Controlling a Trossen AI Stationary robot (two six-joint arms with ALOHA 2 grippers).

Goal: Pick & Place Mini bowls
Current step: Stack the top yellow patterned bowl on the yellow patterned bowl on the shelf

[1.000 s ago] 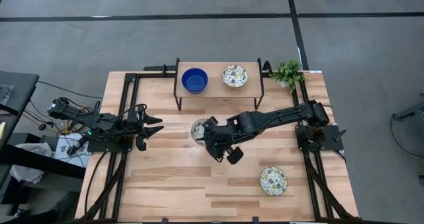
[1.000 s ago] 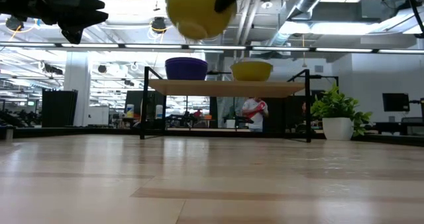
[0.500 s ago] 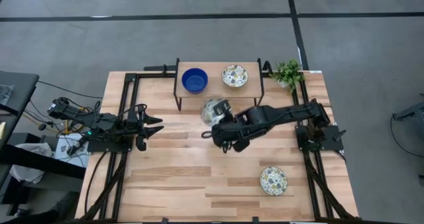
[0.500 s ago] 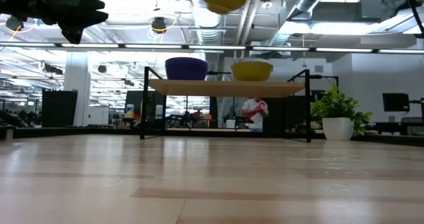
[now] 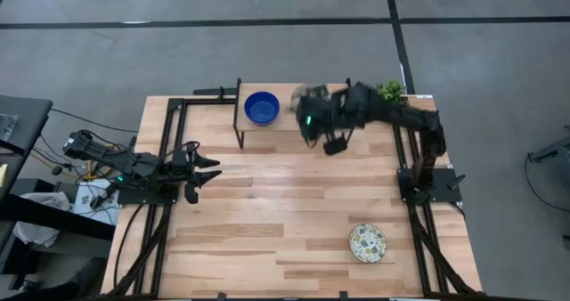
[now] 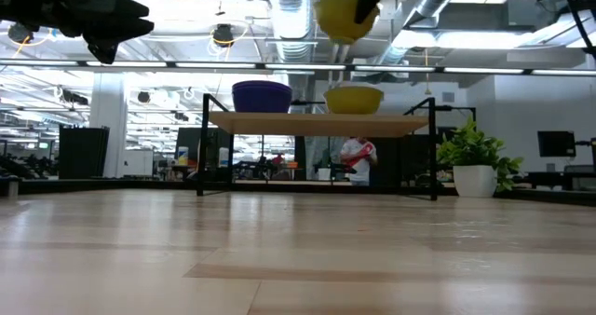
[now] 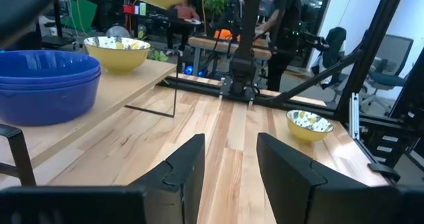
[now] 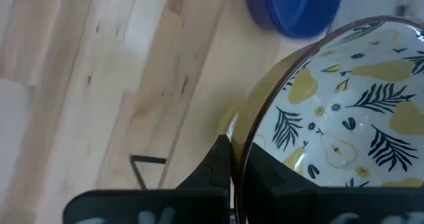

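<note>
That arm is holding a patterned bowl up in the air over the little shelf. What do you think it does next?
Probably lower it straight down. The right tool pinches the rim of a yellow-bottomed patterned bowl, hanging above the matching bowl on the wooden shelf, so stacking looks likely.

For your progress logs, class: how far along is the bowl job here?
Done: blue bowls and a patterned bowl sit on the shelf. In hand: the right gripper holds another patterned bowl above it. Left: one bowl on the table; the left gripper waits open.

Your workspace backdrop
Grey floor (image 5: 267,34) surrounds your wooden counter (image 5: 267,221); exposed ducts (image 6: 447,7) hang overhead.
</note>
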